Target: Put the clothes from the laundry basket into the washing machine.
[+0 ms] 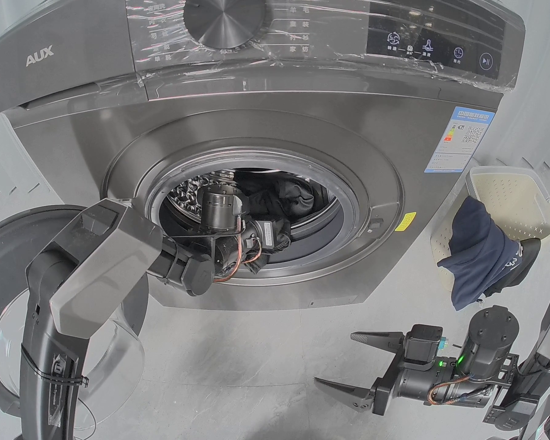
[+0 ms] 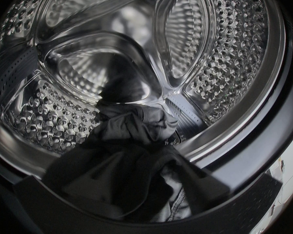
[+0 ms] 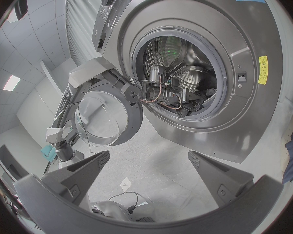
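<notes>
Clothes (image 2: 130, 166) in washing machine (image 2: 224, 49), dim, outlines unclear

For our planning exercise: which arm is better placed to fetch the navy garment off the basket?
Right. The open right gripper hangs near the navy garment; the left arm is in the drum.

Within the drum (image 1: 188, 194) we lose the left gripper (image 1: 280, 232) where its tip is buried in the dark clothes (image 1: 275, 197), whose folds we cannot separate into single pieces. The left arm (image 1: 98, 258) covers much of the open door (image 1: 3, 258), which the frame edge also cuts. A navy garment (image 1: 480, 252) hides the front wall of the laundry basket (image 1: 516, 197).
</notes>
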Available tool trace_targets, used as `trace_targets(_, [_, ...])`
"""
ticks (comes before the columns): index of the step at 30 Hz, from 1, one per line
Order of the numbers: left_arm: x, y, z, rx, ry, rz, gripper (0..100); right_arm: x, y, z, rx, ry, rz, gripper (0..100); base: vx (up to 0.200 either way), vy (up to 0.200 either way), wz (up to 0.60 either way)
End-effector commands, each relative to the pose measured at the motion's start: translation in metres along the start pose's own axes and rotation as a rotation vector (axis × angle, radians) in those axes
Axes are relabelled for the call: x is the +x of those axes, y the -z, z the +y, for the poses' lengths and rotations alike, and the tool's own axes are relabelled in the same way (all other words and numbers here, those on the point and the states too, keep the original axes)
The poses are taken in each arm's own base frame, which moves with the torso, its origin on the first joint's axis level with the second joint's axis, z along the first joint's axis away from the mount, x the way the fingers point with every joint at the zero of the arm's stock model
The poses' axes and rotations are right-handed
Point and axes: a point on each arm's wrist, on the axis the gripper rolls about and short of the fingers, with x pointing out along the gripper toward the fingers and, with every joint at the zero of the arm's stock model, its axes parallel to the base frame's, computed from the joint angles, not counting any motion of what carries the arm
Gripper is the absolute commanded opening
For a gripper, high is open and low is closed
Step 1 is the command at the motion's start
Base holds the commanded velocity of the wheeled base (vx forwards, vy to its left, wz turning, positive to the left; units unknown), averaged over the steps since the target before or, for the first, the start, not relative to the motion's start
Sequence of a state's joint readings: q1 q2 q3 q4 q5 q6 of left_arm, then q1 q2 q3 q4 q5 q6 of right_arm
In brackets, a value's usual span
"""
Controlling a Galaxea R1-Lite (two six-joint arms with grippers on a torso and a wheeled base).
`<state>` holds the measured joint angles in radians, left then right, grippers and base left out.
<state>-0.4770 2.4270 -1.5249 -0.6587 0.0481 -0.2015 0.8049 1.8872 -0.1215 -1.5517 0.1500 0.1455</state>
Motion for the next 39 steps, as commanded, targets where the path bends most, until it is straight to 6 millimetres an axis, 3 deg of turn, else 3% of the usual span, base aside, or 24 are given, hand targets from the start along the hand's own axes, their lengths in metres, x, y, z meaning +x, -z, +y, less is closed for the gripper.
trace_targets(1, [0.004, -0.005, -0.001, -0.004, 0.004, -0.025, 0, 0.001, 0.000, 0.001, -0.001, -0.004, 0.000, 100, 0.000, 0.000, 0.00])
trace_targets(7, [0.016, -0.015, 0.000, -0.021, -0.006, -0.088, 0, 0.002, -0.001, 0.003, -0.004, -0.014, -0.008, 100, 0.000, 0.000, 0.00])
trace_targets(16, [0.043, -0.051, 0.005, -0.112, -0.068, -0.315, 0, 0.004, -0.003, 0.003, -0.004, -0.016, -0.020, 100, 0.000, 0.000, 0.00])
trace_targets(18, [0.046, -0.047, 0.007, -0.113, -0.073, -0.319, 0, 0.003, -0.004, 0.003, -0.004, -0.016, -0.021, 100, 0.000, 0.000, 0.00])
trace_targets(26, [0.043, -0.051, -0.001, -0.124, -0.055, -0.343, 0, 0.003, -0.004, 0.003, -0.004, -0.016, -0.021, 100, 0.000, 0.000, 0.00])
trace_targets(31, [0.022, -0.049, -0.008, -0.124, -0.055, -0.225, 0, 0.003, -0.004, 0.003, -0.004, -0.015, -0.023, 100, 0.000, 0.000, 0.00])
trace_targets(32, [0.022, -0.048, -0.008, -0.124, -0.054, -0.222, 100, 0.003, -0.004, 0.003, -0.004, -0.015, -0.023, 100, 0.000, 0.000, 0.00])
trace_targets(39, [0.016, -0.042, -0.001, -0.114, -0.075, -0.175, 100, 0.003, -0.003, 0.003, -0.004, -0.016, -0.018, 100, 0.000, 0.000, 0.00])
